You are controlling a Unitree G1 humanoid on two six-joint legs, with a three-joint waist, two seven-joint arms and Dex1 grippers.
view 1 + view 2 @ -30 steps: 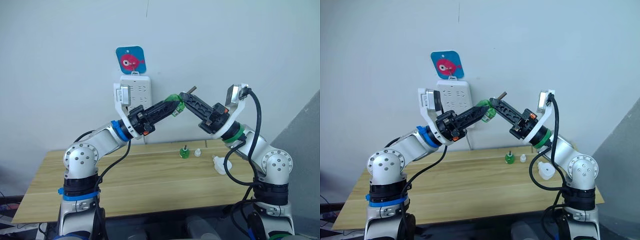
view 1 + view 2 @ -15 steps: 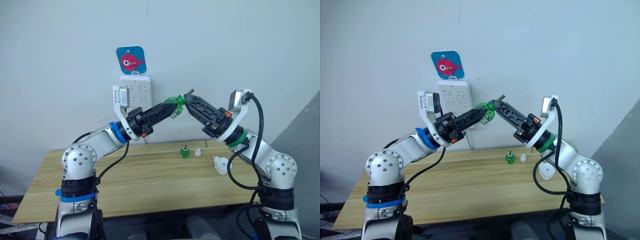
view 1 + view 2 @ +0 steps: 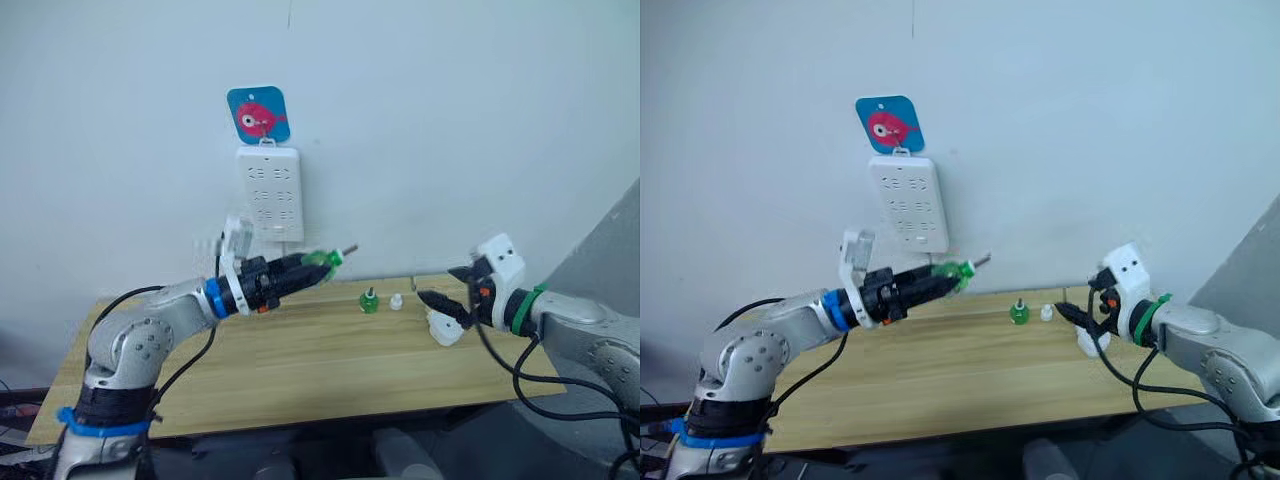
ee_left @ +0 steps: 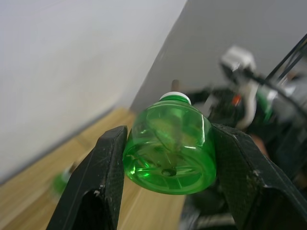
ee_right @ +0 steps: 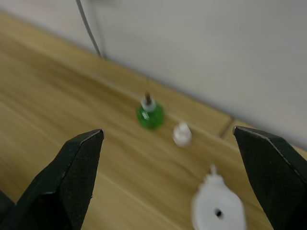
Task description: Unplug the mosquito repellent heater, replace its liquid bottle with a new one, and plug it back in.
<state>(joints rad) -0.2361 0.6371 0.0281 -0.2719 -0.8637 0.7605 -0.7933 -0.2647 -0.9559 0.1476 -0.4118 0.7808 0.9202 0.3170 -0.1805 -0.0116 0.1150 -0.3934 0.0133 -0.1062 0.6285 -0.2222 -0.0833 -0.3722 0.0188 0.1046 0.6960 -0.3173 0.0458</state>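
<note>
Counter (image 3: 300,370), wood, against the wall; power strip (image 3: 270,193) hangs above it at 12 o'clock.

Left hand (image 3: 312,266) is clamped on a green bottle (image 4: 169,143), fingers (image 4: 103,172) on opposite sides of the body, wick pointing away toward the right arm.

Right hand (image 3: 432,302) spread wide, empty, well above the heater (image 3: 443,328), which lies on the counter at the right end.

Second green bottle (image 3: 369,301) stands at mid-rear; small white cap (image 3: 396,302) at its 3 o'clock.

Handling, judged: heater is light, hard, smooth plastic, rounded, likely to slip or roll. Best taken across the body sides, clear of the prongs and bottle socket. Bottle is thin, light and slick: moderate squeeze.

Change over the last second: both arms have dropped from a raised meeting point before the strip. The right hand has let go there and moved down toward the heater; the left keeps the bottle, now lower.
</note>
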